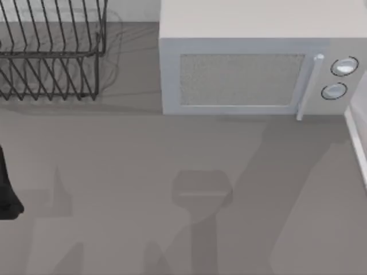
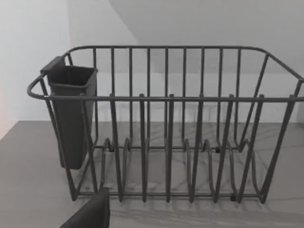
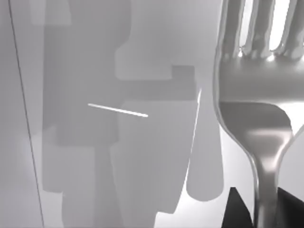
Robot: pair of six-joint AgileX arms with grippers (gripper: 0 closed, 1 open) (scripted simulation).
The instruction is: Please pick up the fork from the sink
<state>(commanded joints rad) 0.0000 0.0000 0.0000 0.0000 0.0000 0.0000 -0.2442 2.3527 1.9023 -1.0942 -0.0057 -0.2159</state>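
My right wrist camera has the fork (image 3: 259, 118) close up, its handle clamped between my right gripper's black fingers (image 3: 237, 209). From above, my left arm (image 1: 8, 189) sits parked at the table's left edge, its grip state unreadable, while its wrist camera faces the wire rack (image 2: 166, 137).

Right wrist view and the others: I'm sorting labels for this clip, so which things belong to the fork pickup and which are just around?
Belongs to the job:
- fork, seen close in the right wrist view, its handle running down between dark parts of the right gripper

Just around:
- wire rack at the top view's left rear
- dark cup hung on the rack's end
- microwave
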